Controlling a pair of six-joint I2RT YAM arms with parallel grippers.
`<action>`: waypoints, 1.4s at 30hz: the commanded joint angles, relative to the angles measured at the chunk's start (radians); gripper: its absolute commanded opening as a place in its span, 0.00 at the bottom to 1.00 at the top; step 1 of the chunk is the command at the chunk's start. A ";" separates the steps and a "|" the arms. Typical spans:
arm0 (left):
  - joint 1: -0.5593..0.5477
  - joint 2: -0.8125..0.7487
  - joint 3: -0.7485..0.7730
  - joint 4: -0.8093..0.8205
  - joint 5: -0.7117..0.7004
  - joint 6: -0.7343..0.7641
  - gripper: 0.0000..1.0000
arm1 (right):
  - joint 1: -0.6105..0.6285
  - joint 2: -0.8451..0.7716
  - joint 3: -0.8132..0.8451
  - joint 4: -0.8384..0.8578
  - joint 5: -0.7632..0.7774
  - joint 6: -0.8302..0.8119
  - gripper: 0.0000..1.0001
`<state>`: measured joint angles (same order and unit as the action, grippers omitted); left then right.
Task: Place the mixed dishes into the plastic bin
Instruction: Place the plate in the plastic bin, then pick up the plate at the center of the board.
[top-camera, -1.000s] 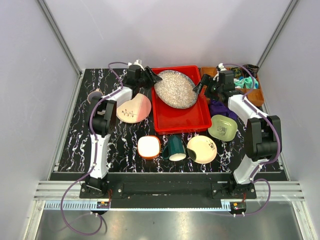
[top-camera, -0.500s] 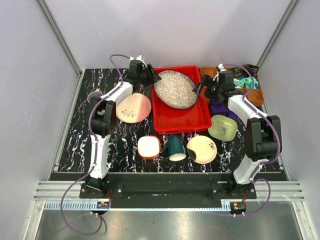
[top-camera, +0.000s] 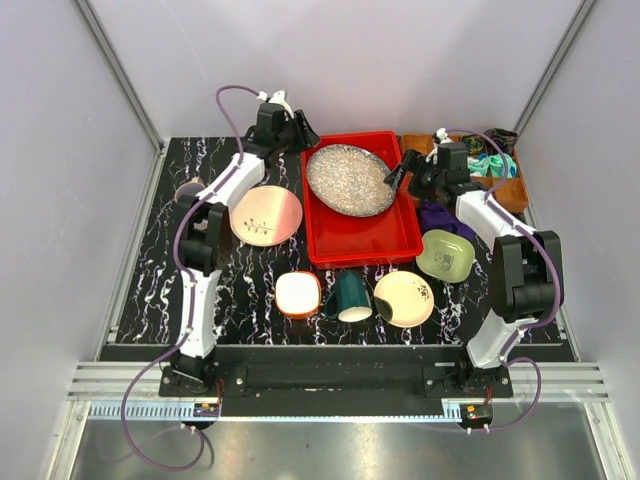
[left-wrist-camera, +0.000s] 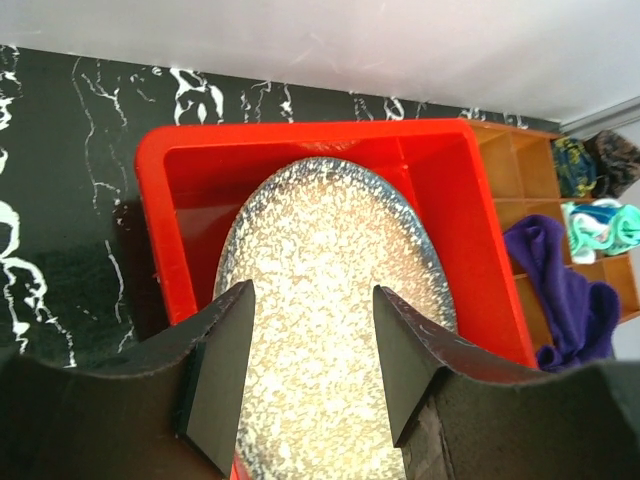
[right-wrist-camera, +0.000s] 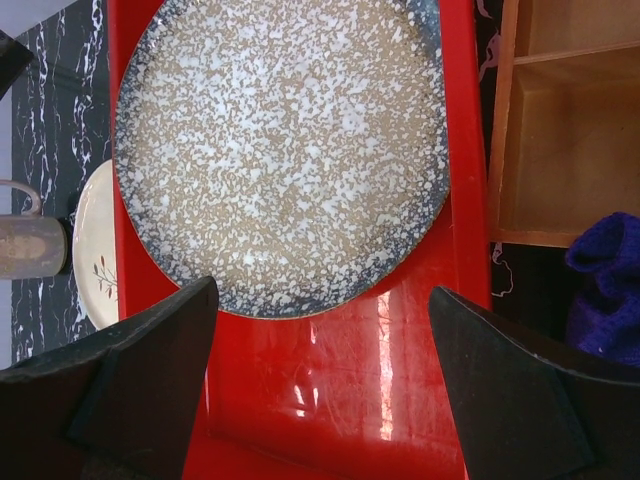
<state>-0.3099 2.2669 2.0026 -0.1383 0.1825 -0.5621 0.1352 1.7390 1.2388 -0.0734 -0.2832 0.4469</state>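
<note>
The big speckled grey plate lies in the red plastic bin, its left edge up against the bin's left wall. My left gripper hovers open over the bin's far left corner, and the plate shows through the gap between its fingers. Above the bin's right side, my right gripper is wide open and holds nothing. On the table lie a pink-cream plate, an orange-white bowl, a dark green mug, a pale yellow plate, a light green bowl and a mauve cup.
A brown compartmented tray stands right of the bin with a teal cloth in it. A purple cloth lies between tray and green bowl. Grey walls enclose the black marbled table.
My left gripper has drawn back from the speckled plate's left rim toward the bin's far left corner, uncovering more of the pink-cream plate. The right arm has held still.
</note>
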 joint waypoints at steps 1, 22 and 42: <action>-0.005 -0.076 0.015 -0.009 -0.047 0.060 0.54 | -0.006 -0.021 -0.013 0.038 -0.027 0.007 0.95; 0.031 -0.794 -0.905 0.066 -0.241 0.054 0.64 | 0.102 -0.142 0.037 -0.127 -0.019 -0.040 0.92; 0.104 -0.959 -1.438 0.299 -0.328 -0.213 0.63 | 0.231 -0.203 0.039 -0.198 0.018 -0.062 0.92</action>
<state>-0.2234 1.2850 0.5987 0.0330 -0.1143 -0.7200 0.3412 1.5745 1.2366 -0.2661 -0.2806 0.4072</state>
